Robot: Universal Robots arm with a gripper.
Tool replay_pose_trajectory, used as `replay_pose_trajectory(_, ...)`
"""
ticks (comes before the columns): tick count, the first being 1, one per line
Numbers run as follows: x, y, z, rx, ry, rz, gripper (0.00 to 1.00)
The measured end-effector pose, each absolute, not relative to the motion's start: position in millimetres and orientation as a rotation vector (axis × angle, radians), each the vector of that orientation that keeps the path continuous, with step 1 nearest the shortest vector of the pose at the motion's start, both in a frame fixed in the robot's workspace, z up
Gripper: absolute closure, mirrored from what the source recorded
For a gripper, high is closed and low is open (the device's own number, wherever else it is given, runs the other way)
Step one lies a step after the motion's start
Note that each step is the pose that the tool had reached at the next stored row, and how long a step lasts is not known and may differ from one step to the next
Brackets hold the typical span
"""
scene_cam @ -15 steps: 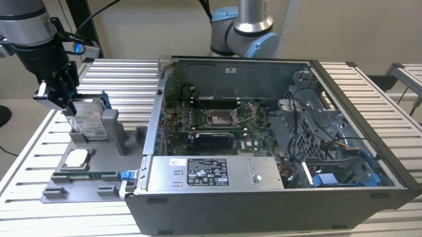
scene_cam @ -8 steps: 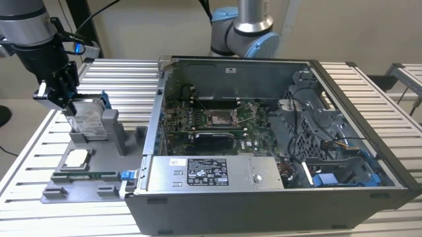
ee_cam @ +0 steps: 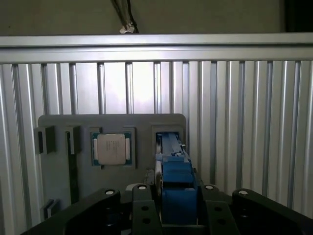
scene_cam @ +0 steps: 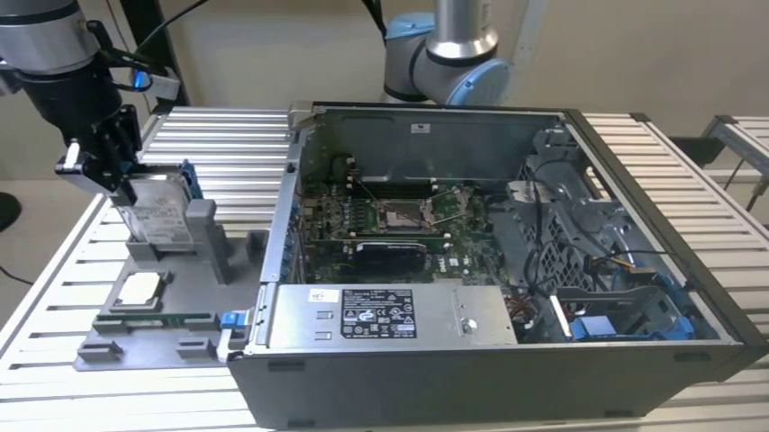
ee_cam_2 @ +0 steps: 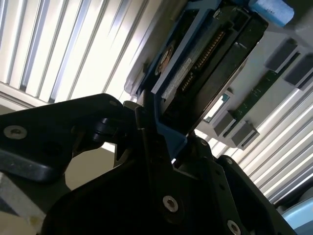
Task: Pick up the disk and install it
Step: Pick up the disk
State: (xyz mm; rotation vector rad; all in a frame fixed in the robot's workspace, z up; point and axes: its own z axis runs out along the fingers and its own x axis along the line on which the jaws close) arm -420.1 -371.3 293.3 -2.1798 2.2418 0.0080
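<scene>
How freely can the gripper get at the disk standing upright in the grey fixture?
Probably yes: the gripper sits right at the upper edge of the disk, which stands clear above the grey fixture, with nothing between them.

— How is the arm finished?
— Silver tubing and pale blue joint caps are seen behind the case.
— The gripper?
— Matt black; silver screws are set into its fingers.

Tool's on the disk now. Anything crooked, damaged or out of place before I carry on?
Nothing stands out. The disk stands upright in its slot on the grey holder tray, held squarely by the tool; the square chip lies flat in its pocket.
</scene>
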Motion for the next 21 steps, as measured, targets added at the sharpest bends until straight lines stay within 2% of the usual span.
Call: replay_pose_trajectory(21,-420.0,-372.8,305.9,-2.180,2.242,0.008,1.00)
